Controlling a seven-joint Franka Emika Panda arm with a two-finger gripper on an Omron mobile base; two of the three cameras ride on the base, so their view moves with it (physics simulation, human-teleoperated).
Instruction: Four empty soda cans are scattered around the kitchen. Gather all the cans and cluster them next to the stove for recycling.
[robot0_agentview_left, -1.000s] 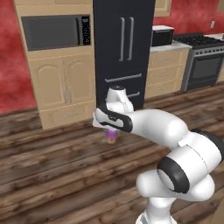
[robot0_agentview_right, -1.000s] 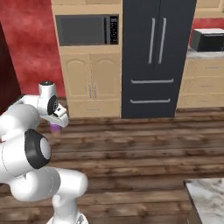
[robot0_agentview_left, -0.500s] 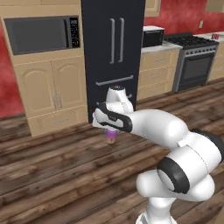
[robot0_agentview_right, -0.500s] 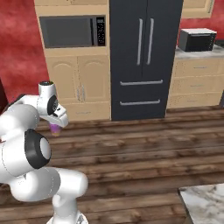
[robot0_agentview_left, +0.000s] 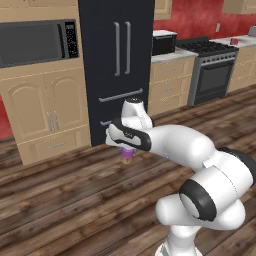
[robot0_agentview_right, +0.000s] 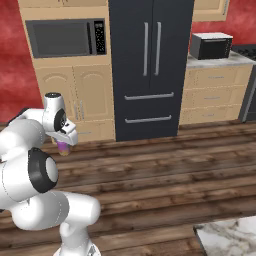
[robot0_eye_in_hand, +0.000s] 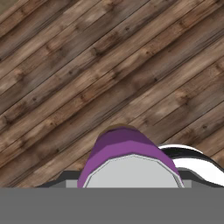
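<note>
While the purple can (robot0_agentview_left: 128, 154) hangs under the arm's tool (robot0_agentview_left: 128, 150), clamped there and carried well above the wooden floor (robot0_agentview_left: 60, 200), the step in hand looks like transport: one can picked up and being taken toward the stove (robot0_agentview_left: 212, 67). From the hand view the can's silver top and purple wall (robot0_eye_in_hand: 127, 151) sit right at the tool, with floor planks running diagonally beneath, so the tool is grasping the can rather than standing released. The stove stands far off to the right in the left base view, against the red back wall, with a small black microwave (robot0_agentview_left: 164, 42) on the table (robot0_agentview_left: 172, 55) just beside it. A tiny red object (robot0_agentview_left: 234, 41) rests on the table on the stove's other side; it may be another can, though it is too small to tell. Next, I judge, the base has to close on the stove, and the arm must lift the can to table height and set it down upright next to the range. Between here and there stand a dark fridge (robot0_agentview_right: 150, 65) and tan cabinets holding a built-in microwave (robot0_agentview_right: 65, 37).
</note>
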